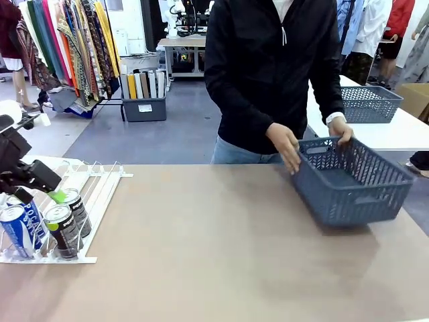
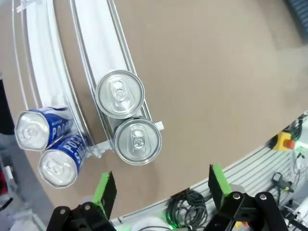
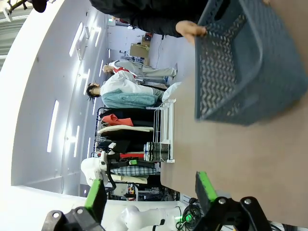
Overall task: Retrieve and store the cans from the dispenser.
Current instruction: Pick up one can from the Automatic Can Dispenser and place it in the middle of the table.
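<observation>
Left wrist view — left gripper [image 2: 161, 183] gapes over cans [image 2: 137, 141].

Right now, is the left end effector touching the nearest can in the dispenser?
Apart. Left wrist view: the open left end effector sits clear of the nearest can, with table showing between pads and rim.

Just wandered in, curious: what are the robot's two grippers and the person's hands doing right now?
Left gripper: jaws open, empty, over the cans.
Right gripper: jaws open, empty.
Person's hands: both holding the basket by its rim.
</observation>
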`<state>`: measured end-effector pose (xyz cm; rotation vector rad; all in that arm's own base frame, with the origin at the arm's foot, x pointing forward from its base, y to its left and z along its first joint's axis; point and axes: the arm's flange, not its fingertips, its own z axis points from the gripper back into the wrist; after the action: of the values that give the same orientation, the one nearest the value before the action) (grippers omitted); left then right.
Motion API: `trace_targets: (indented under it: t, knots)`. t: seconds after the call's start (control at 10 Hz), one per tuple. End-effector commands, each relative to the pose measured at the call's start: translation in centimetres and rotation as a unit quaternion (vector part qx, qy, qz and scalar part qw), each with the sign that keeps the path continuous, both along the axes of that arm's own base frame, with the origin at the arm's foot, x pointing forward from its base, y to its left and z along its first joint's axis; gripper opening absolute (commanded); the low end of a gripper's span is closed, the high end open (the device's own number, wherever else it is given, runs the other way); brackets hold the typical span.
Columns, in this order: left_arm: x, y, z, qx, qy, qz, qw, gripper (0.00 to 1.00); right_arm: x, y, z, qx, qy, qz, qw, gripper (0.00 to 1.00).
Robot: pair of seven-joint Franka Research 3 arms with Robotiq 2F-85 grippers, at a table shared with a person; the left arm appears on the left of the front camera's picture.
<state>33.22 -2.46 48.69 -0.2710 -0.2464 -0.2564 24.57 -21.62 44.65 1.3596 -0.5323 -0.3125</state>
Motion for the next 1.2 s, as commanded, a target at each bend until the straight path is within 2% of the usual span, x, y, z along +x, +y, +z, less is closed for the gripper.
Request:
trace_targets:
  t: [0.0,0.2,0.5,0.6,0.8,1.1]
  knots:
    - [0.7,-0.9,-1.0,0.017,0.041,0.005,0.999,1.0,0.0,-0.2,0.0,-0.001,-0.013,0.003,1.0,1.0]
    - [1.5,-1.3,-2.6,0.043,0.066,0.024,0.997,1.0,0.0,-0.2,0.0,-0.001,-0.013,0.003,1.0,1.0]
    - [3.0,-1.6,-4.5,0.059,0.08,0.048,0.994,1.0,0.0,-0.2,0.0,-0.001,-0.013,0.003,1.0,1.0]
    - [3.4,-1.6,-5.0,0.064,0.1,0.024,0.993,1.0,0.0,-0.2,0.0,-0.001,-0.013,0.003,1.0,1.0]
    - [4.2,-1.9,-6.2,0.078,0.093,0.054,0.991,1.0,0.0,-0.2,0.0,-0.001,-0.013,0.003,1.0,1.0]
    - [4.6,-2.5,-6.9,0.087,0.081,0.065,0.991,1.0,0.0,-0.2,0.0,-0.001,-0.013,0.003,1.0,1.0]
